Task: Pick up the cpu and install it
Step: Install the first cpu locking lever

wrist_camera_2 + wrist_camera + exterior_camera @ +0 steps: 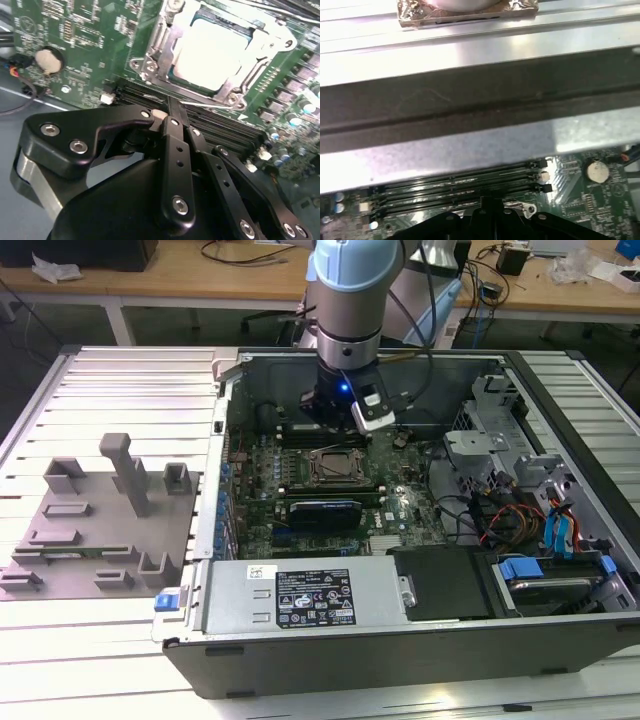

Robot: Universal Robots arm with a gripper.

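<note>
Nearest the front of the exterior view is a silver power supply box with a black label (310, 598), tucked in the open black computer case (400, 655); off to the exterior view's left there's a grey moulded holder tray (90, 530) lying on the ribbed metal table (130, 380); further in you get the green motherboard (300, 485) with the square metal-framed socket (335, 466) about mid-picture; the cpu, a small flat square chip with a silvery-white top (210, 52), is sitting inside that socket in the second wrist view; the black linkage gripper (172, 106) hangs just past the socket over the long black memory slots (455, 182), near the chip but not touching it; its fingers look pressed together at the tips with nothing between them; a round silver coin battery (48, 60) sits off to one side on the board; at the back, the pale blue arm (345, 280) and wooden benches (200, 285).
</note>
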